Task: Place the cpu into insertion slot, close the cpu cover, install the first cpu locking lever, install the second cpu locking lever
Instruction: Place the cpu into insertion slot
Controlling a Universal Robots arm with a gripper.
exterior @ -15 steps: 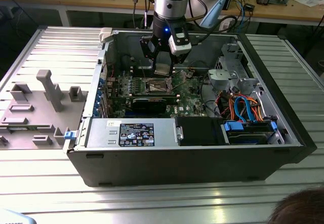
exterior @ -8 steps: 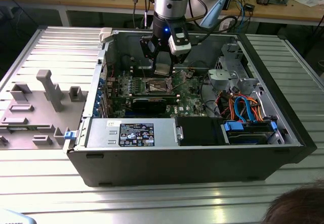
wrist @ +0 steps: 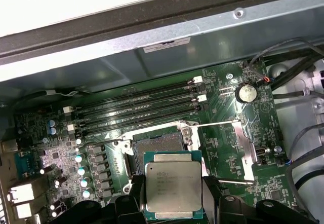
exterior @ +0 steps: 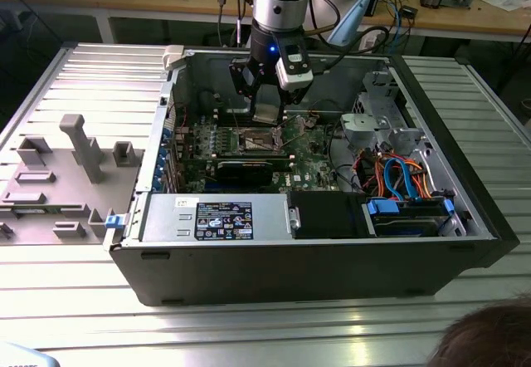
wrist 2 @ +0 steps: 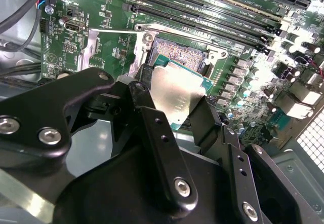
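Hanging down into the open case [exterior: 315, 259], the gripper [exterior: 265, 114] has its black fingers [wrist 2: 205, 120] drawn in narrow on the cpu [wrist 2: 174, 95], pinching it by two opposite edges. The chip's dull silvery top faces both wrist cameras, with a thin green border showing round it. From where I stand it is up in the air, not seated: in the exterior view it hangs just above the slot [exterior: 255, 141] and apart from it, and in the first wrist view it overlaps one edge of the slot's silvery rim while most of the dark centre shows bare. The cover [wrist: 244, 150] is folded back off the slot and sits just beside it on the green board [wrist: 223, 97]. Four long black memory slots [wrist: 136, 110] run along another side of the slot. At the near wall of the case lies a labelled silver box [exterior: 224, 217], and orange and blue cables [exterior: 398, 176] bunch up on the exterior view's right. The case rests on a ribbed metal table [exterior: 249, 334]; a grey tray [exterior: 58, 176] with upright pegs sits well off to the exterior view's left, and a person's hair [exterior: 489, 338] shows at the near corner.
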